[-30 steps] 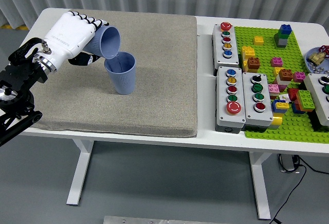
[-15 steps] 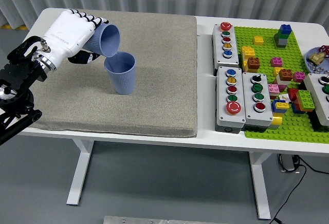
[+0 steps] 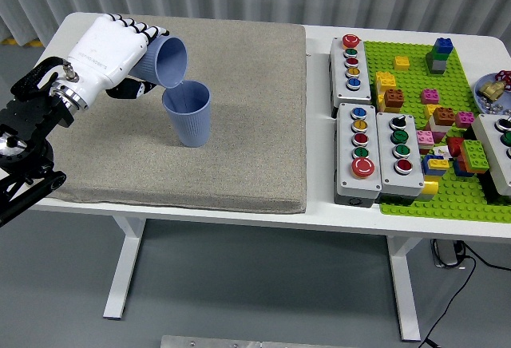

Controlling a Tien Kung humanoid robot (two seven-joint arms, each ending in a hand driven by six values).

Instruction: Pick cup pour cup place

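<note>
Pouring is the step in hand. The left hand, white-shelled with dark fingers, is clamped around a blue cup tipped well over on its side, its open mouth facing down and right. That mouth hangs just above and to the left of the standing cup, the landmark here: a second blue cup upright on the grey mat that covers the left part of the white desk. The lower lip of the tilted cup sits right at the standing cup's far-left rim; whether the two touch cannot be told. No stream or contents are visible, so how much has gone across is unclear.

Judging by the steep tilt, the pour looks near its end. The next move would call for rolling the wrist back to bring the held cup upright, lifting it clear of the standing cup's rim without nudging it, then setting it down on bare mat to the left of or in front of the standing cup and releasing.

Well to the right of the standing cup, off the mat, lie button boxes and a green baseplate with bricks. The right hand is not in view.
</note>
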